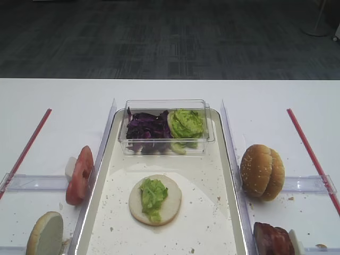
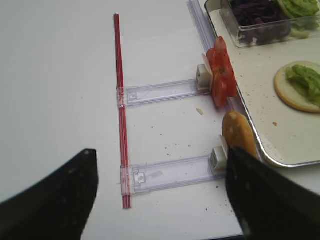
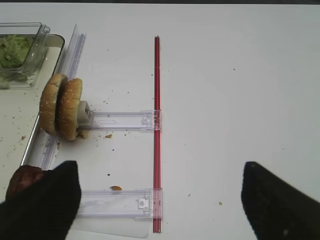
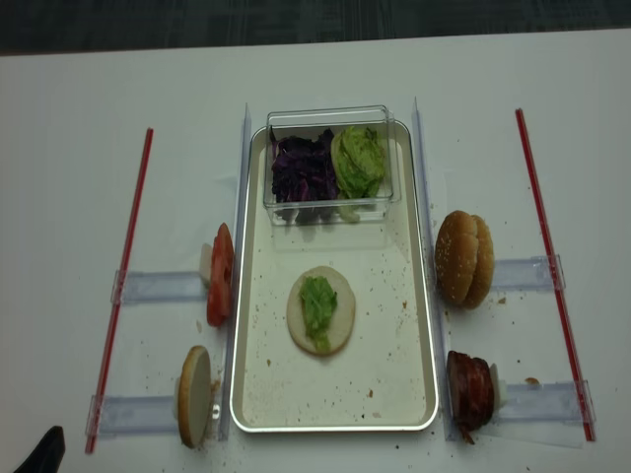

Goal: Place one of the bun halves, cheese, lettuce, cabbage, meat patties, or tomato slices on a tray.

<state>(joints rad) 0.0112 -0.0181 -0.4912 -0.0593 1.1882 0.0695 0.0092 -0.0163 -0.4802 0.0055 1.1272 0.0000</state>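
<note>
A bun half (image 1: 155, 200) topped with lettuce (image 1: 153, 194) lies mid-tray (image 1: 229, 175), ready for stacking. Both the right gripper (image 3: 160, 200) and the left gripper (image 2: 160, 192) hang spread and empty over the tabletop.

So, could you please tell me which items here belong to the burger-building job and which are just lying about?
Job items:
tray
bun halves
lettuce
cabbage
meat patties
tomato slices

Lying about:
red strips
clear rails
clear tub
</note>
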